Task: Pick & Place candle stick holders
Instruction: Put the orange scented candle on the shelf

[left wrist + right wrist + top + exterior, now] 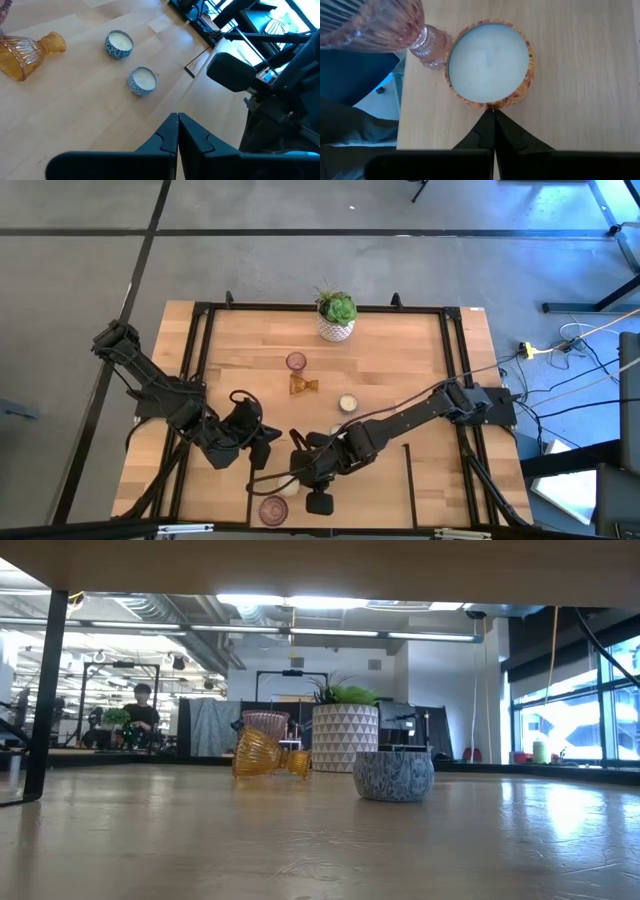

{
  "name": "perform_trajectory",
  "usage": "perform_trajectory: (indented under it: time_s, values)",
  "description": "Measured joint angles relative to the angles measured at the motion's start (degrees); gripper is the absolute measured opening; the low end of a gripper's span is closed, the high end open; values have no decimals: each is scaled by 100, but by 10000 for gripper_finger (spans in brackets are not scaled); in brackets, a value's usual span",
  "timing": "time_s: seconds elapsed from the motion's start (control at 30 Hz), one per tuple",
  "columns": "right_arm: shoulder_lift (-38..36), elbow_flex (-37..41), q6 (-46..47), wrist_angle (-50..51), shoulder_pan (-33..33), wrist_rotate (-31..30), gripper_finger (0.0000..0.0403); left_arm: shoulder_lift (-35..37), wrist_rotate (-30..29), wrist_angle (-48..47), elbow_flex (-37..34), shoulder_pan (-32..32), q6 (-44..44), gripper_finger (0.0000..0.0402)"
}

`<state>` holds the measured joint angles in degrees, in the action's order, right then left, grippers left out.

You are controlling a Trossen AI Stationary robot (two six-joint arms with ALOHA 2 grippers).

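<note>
- Amber ribbed glass holder (302, 386) lay tipped near mid-table; no readable writing showed anywhere.
- Left gripper (177, 131) hovered, jaws together.
- Right gripper (493, 125), jaws together, hovered above an orange-rimmed white candle holder (489, 62).

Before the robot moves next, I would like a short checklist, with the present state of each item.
1. Left gripper empty and shut: ok.
2. Right gripper empty and shut, tips well above the orange-patterned candle: ok.
3. Amber holder upright: not ok, it lies on its side.
4. Pink holder beside that candle upright: ok.
5. Plant pot away from both arms: ok.
6. Placement spot marked: cannot tell.
</note>
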<state>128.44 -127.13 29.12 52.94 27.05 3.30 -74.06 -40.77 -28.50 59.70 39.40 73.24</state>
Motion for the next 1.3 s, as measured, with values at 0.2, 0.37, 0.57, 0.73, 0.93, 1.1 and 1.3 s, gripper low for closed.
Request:
perform_trajectory:
  time_s: [0.2,0.37,0.57,0.73,0.93,1.1,1.3]
  values:
    - [2,2,-27,-182,-11,38,0,0,19,-1,0,0,12,2]
    - [2,0,-83,-287,-21,38,0,0,17,-1,0,0,12,2]
    - [2,0,-111,-439,-68,37,0,0,17,-1,0,0,13,2]
    - [2,0,-151,-450,-81,34,0,0,13,1,0,0,44,2]
    - [79,0,-193,-561,-83,61,0,0,13,-2,0,0,54,2]
    - [229,3,-169,-549,-83,255,0,0,13,-13,0,0,54,2]
    - [217,4,-165,-543,-76,-53,0,0,13,-21,0,0,54,2]
